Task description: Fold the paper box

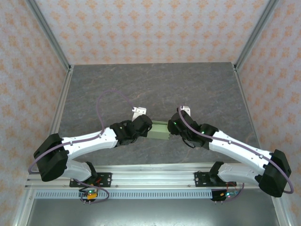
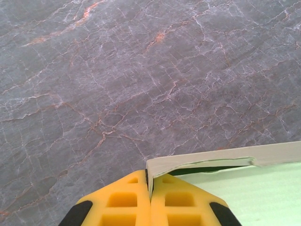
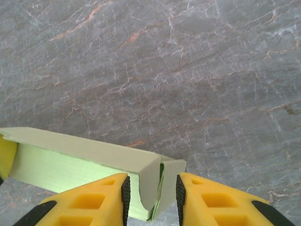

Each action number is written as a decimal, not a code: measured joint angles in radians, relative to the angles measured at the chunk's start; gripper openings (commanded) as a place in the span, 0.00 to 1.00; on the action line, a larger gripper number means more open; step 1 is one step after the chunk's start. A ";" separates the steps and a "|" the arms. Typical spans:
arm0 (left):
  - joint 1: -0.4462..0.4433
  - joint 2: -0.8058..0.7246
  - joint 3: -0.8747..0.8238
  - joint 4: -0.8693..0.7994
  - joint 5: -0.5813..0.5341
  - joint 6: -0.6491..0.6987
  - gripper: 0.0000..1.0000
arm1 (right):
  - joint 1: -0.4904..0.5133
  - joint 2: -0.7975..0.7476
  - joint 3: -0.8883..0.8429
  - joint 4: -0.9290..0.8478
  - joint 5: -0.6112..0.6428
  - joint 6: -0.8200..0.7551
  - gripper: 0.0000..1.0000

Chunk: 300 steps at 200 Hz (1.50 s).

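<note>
The paper box (image 1: 159,131) is a pale green low card box held up above the grey table, between my two grippers near the front middle. My left gripper (image 1: 146,128) is at its left end. In the left wrist view that gripper (image 2: 150,188) is shut on the box's corner wall (image 2: 225,159), with the yellow fingers (image 2: 122,202) pressed together on the card. My right gripper (image 1: 173,127) is at the right end. In the right wrist view it (image 3: 151,193) stands open astride the box's folded end wall (image 3: 155,176), with a gap at the left pad (image 3: 125,193).
The grey marbled table (image 1: 155,84) stretches bare behind the box. Aluminium posts (image 1: 61,61) and patterned walls close in the sides and back. A metal rail (image 1: 150,176) carrying the arm bases runs along the near edge.
</note>
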 measured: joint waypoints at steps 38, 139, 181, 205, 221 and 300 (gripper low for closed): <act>-0.009 0.000 -0.003 0.001 -0.007 -0.002 0.03 | 0.000 0.011 -0.040 0.042 -0.043 0.017 0.28; -0.009 -0.002 -0.026 0.012 -0.055 -0.037 0.03 | -0.001 0.083 -0.043 0.148 -0.047 0.034 0.10; -0.013 -0.006 -0.065 0.079 -0.079 -0.056 0.01 | -0.001 0.080 -0.068 0.181 -0.044 0.044 0.17; -0.030 -0.008 -0.099 0.140 -0.111 -0.056 0.00 | 0.002 0.031 -0.117 0.190 -0.045 0.045 0.32; -0.043 -0.008 -0.119 0.180 -0.131 -0.054 0.00 | 0.002 -0.036 -0.154 0.181 -0.045 0.021 0.40; -0.049 -0.016 -0.201 0.324 -0.218 -0.042 0.01 | 0.002 -0.348 -0.244 0.188 -0.125 -0.582 0.66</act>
